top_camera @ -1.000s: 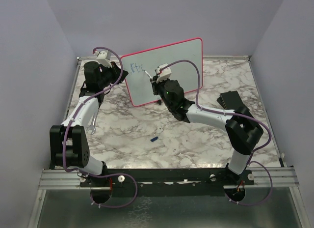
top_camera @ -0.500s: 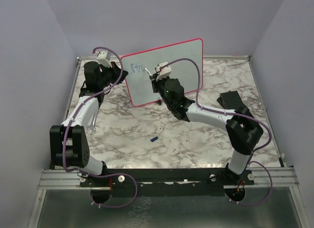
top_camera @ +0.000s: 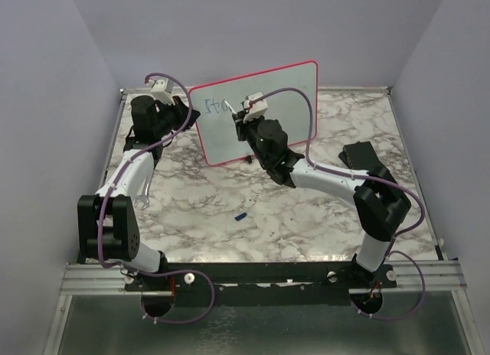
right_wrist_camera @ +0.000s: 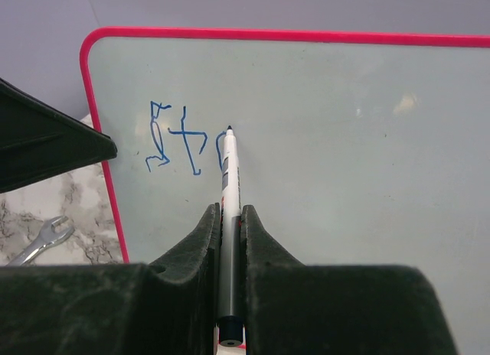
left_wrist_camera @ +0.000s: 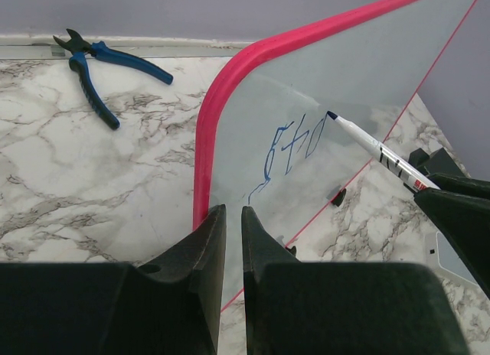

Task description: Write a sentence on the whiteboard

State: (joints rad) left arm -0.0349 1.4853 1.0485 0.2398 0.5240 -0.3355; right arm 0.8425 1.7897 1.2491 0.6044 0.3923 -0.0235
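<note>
The whiteboard stands upright at the back of the table, pink-red framed, and also shows in the right wrist view and the left wrist view. The sentence is a few thin blue strokes near its upper left: "St" and a started third letter. My right gripper is shut on a white marker, whose tip touches the board at the third letter. My left gripper is nearly closed on the board's left edge near the upper corner. Both grippers show from above, left and right.
Blue-handled pliers lie behind the board's left side. A wrench lies by the left arm. A small blue cap lies mid-table. A dark rectangular pad sits at the right. Grey walls enclose the table.
My right gripper has moved the marker slightly up along the board, and a third blue stroke has appeared after "St". The left arm and board have not moved.
</note>
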